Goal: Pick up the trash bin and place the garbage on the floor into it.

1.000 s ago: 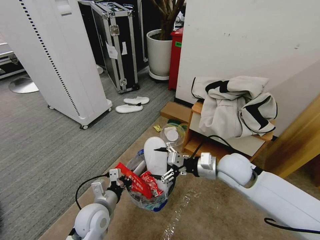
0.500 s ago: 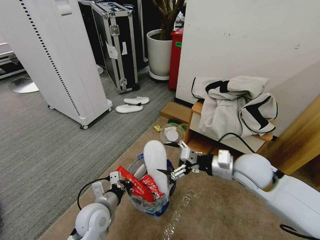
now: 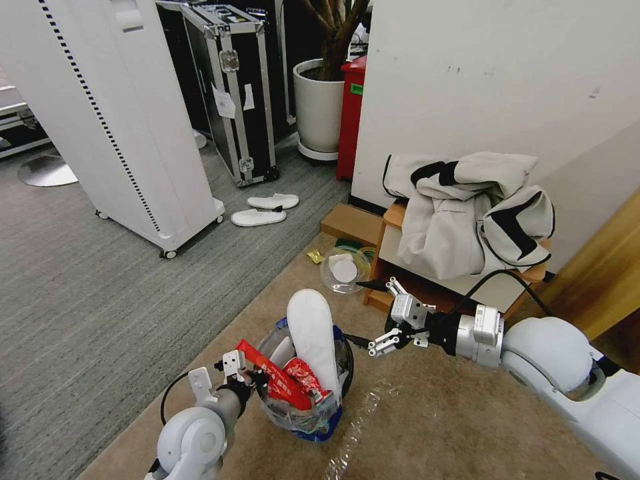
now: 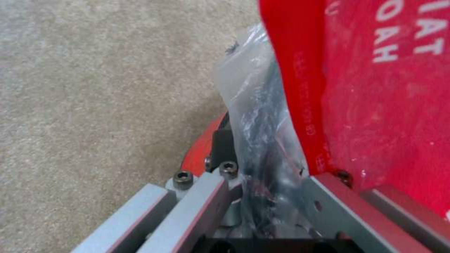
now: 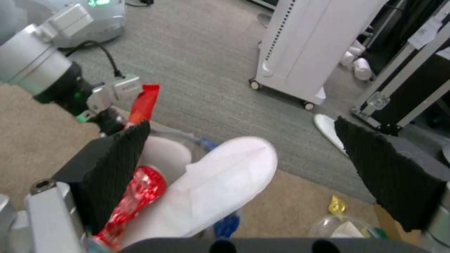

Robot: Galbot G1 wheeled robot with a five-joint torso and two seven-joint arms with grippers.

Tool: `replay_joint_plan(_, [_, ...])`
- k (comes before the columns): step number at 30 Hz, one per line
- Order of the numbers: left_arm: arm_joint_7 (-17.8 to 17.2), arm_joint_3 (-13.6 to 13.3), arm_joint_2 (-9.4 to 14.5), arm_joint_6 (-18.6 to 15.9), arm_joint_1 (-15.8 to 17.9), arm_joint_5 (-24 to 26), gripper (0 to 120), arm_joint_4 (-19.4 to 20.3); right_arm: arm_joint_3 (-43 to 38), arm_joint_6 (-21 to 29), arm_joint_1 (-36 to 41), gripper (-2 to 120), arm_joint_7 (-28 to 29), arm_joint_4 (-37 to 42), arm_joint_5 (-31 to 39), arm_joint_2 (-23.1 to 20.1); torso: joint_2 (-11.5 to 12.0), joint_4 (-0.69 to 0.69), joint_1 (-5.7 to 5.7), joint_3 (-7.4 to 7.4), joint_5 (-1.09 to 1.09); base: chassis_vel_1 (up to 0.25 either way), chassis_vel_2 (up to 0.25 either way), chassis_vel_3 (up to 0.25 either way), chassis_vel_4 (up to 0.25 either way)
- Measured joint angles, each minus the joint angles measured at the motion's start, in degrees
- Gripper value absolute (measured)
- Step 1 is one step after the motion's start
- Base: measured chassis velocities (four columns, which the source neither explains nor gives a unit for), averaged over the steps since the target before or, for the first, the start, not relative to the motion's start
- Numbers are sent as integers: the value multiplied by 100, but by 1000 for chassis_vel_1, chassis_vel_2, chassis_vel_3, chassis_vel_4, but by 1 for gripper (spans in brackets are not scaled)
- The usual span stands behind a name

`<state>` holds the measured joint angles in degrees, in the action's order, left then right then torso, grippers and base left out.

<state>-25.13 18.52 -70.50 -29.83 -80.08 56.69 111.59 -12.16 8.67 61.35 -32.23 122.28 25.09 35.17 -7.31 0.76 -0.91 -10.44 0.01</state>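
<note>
- trash bin (image 3: 303, 393) hangs from my left gripper (image 3: 241, 383), which is pinched on its near rim and the clear liner (image 4: 255, 116); in the left wrist view my fingers (image 4: 223, 149) sit on either side of the plastic-covered edge, with the beige carpet (image 3: 433, 427) below.
- it is already well filled: a white slipper (image 3: 312, 337) stands upright in it, toe up, beside a red snack wrapper (image 3: 270, 373) and a crushed red can (image 3: 303, 377).
- my right gripper (image 3: 377, 320) hovers just to the right of the bin and above the carpet, fingers spread wide and holding nothing; its wrist view looks down between the two black pads (image 5: 117, 158) onto the slipper and the can.
- i judge the step in hand to be the gap between one drop and the next pickup.
- garbage still lies out: a clear plastic lid or bowl with something white in it (image 3: 343, 270) and a small yellow scrap (image 3: 315, 256) by the wooden stand (image 3: 393, 280), and two white slippers (image 3: 265, 208) farther off on the grey ribbed carpet (image 3: 100, 300).
- the next move calls for carrying the open right gripper forward to the clear piece, the nearest one, while the left keeps the bin level so the tall slipper does not tip out.
</note>
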Motion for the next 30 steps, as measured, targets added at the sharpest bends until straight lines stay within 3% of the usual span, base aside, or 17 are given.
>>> replay_joint_plan(10, [-395, 27, -51, 11, 124, 67, 1, -204, 24, -79, 76, 100, -109, -165, -151, 140, 0, 1, 0, 0, -1, 0, 0, 0, 0])
replay_joint_plan(30, [-374, 33, -17, -10, 257, 198, 1, -359, 172, -98, -66, 100, -151, -416, -190, 280, 0, 1, 0, 0, 1, 0, 0, 0, 0])
